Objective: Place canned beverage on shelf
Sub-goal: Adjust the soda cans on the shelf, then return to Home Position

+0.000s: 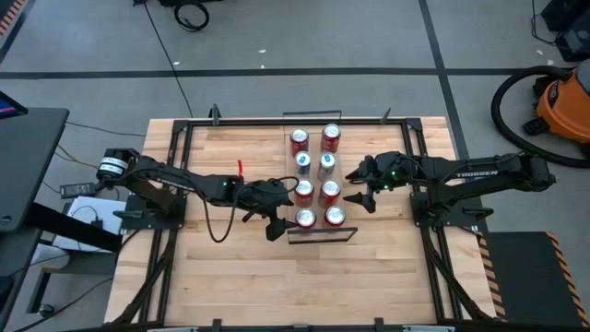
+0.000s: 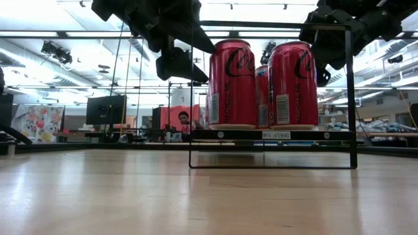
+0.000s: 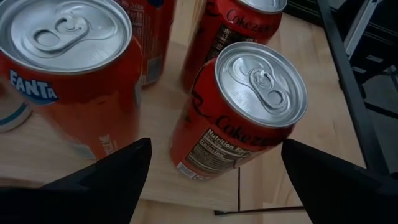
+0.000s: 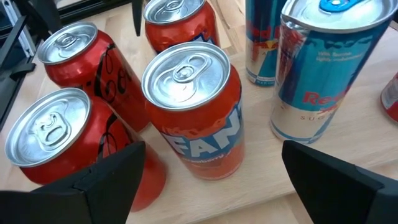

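Several cans stand upright on their bases in two rows on the narrow wooden shelf [image 2: 274, 134]: two Coke Zero cans [image 1: 305, 218] [image 1: 335, 217] at its near end, then Fanta, Red Bull and red cans behind. My left gripper [image 1: 269, 216] is open just left of the near-left Coke Zero can [image 3: 249, 112], which shows ahead between its fingers [image 3: 115, 177]. My right gripper [image 1: 363, 187] is open to the right of the shelf. It faces a Fanta can [image 4: 194, 106], with Coke cans [image 4: 59, 134] on one side and a Red Bull can [image 4: 326, 68] on the other.
The shelf has thin black wire rails at its short ends [image 2: 353, 98]. A black frame [image 1: 175, 175] borders the wooden tabletop [image 1: 277, 286], which has free room on its near side. A small red object [image 1: 241, 169] is fixed to the left arm. An orange vacuum [image 1: 562, 101] stands off the table.
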{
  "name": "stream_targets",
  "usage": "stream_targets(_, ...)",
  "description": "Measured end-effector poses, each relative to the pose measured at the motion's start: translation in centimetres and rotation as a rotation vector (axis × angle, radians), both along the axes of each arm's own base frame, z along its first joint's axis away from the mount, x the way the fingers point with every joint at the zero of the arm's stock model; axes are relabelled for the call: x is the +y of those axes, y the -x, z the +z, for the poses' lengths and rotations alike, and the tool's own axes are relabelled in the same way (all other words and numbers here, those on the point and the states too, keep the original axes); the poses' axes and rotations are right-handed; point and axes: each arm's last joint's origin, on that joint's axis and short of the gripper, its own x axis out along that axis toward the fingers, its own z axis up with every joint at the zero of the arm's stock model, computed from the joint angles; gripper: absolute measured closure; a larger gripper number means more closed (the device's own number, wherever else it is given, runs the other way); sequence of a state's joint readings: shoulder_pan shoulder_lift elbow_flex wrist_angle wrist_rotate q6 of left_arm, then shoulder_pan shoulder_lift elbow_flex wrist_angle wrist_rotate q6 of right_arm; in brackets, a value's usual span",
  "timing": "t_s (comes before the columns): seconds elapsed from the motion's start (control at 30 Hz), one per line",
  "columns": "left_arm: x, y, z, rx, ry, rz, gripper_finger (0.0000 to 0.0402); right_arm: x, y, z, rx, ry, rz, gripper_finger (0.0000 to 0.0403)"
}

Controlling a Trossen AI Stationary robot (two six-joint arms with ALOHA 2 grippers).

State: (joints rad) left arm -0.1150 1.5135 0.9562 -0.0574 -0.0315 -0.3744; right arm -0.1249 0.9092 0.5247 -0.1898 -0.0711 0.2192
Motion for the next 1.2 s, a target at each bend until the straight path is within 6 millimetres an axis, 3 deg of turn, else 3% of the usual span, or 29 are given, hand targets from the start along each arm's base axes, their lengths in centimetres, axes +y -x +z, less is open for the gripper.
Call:
stream_targets(0.3,0.2,0.7,0.8,-0.002,0.002,0.004,0.0031,0.0,0.2,0.4,0.026,-0.025,-0.011,0.0016)
stream_targets(0.47,1.1,1.6,2.1,-0.012,0.058,0.066,0.0031,0.0,0.6,2.4,0.122,-0.005,-0.042,0.0016)
stream_targets(0.67,3.8,3.3,4.4,-0.063,0.17,0.224,0.0038,-0.4,1.2,5.1,0.0,-0.017,-0.086,0.002)
stream_targets(0.87,5.0,5.3,6.5,-0.133,0.186,0.3,0.0081,-0.5,3.8,5.5,-0.123,0.002,-0.145,0.0041)
stream_targets(1.2,5.8,8.3,5.9,-0.337,0.211,0.396,0.0169,0.1,8.1,7.7,-0.441,-0.084,-0.199,0.0055)
